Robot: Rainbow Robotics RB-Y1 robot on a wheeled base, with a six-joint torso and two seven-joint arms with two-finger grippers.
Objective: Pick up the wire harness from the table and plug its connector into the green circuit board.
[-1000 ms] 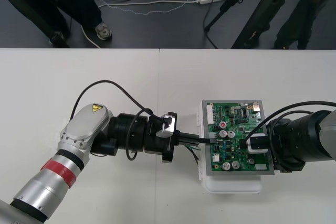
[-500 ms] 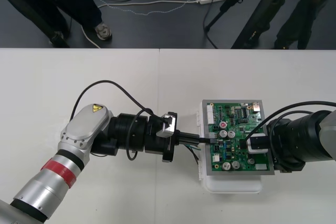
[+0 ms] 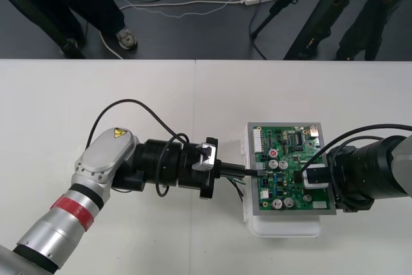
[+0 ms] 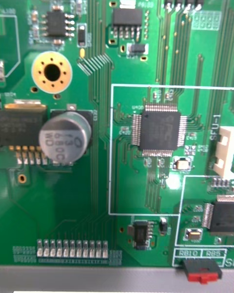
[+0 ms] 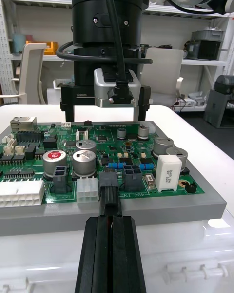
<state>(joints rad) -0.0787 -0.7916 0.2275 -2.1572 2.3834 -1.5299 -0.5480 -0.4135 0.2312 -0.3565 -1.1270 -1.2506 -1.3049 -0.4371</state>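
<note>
Your work surface is a plain light table (image 3: 96, 107); it runs the full width of the front view, and its far edge lies straight across below the strip of dark floor; a thin seam (image 3: 195, 101) runs from that far edge toward you, splitting the top into a left and a right half. One thing rests directly on it, the white base (image 3: 286, 227); it sits wholly on the right half, near the seam and well apart from the far edge; its sides lie square to the table's edges; its pale rim shows along the near and left sides; it carries the green circuit board (image 3: 293, 159) flat on top.
</note>
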